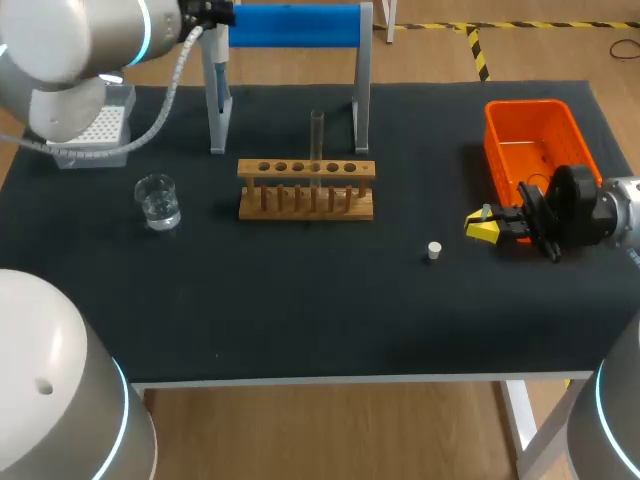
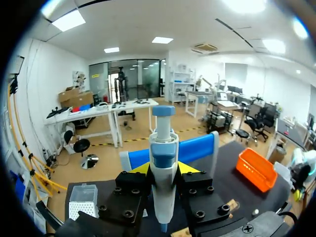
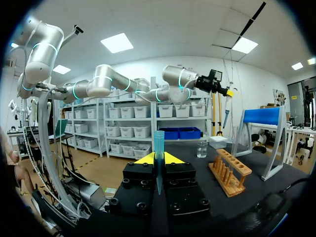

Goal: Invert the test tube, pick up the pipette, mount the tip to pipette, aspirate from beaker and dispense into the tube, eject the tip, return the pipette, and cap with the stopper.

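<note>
Currently left gripper [image 2: 163, 169] is clamped on the pipette [image 2: 163, 143], which is upright at the blue-barred stand [image 1: 290, 25]; the left arm enters from the far left corner. Right gripper [image 1: 483, 226] is closed on a slim blue tip [image 3: 158, 143], arm low and level beside the orange bin [image 1: 522, 105]. Test tube [image 1: 317, 135] stands upright in the rack [image 1: 306, 190]. Stopper [image 1: 433, 250] lies loose on the mat.
</note>
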Robot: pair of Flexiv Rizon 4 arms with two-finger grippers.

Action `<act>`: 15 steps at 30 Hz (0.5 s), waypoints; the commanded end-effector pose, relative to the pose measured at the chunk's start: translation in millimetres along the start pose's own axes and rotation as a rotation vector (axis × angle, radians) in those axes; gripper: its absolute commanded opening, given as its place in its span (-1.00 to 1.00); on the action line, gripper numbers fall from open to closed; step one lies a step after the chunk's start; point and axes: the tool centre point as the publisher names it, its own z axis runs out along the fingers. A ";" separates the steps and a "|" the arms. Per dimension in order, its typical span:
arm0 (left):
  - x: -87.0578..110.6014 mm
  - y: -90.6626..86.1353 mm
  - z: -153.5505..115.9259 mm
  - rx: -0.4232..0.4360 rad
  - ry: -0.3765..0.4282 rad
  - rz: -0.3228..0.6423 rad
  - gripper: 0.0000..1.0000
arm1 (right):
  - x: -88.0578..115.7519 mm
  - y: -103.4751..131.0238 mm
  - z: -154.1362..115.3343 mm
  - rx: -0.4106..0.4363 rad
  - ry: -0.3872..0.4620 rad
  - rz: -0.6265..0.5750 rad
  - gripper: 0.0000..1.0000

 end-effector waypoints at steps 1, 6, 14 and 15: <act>-6.4 -1.4 -5.9 -0.024 0.321 0.033 -1.00 | 0.8 0.1 0.0 0.001 -0.002 0.000 -1.00; -6.4 -1.4 -5.9 -0.024 0.321 0.033 -1.00 | 0.8 0.1 0.0 0.001 -0.002 0.000 -1.00; 13.3 0.5 -33.4 0.021 0.471 0.113 -1.00 | 0.8 0.1 0.0 0.001 -0.002 0.000 -1.00; 17.0 1.2 -39.4 0.034 0.501 0.122 -1.00 | 0.8 0.1 0.0 0.001 -0.002 0.000 -1.00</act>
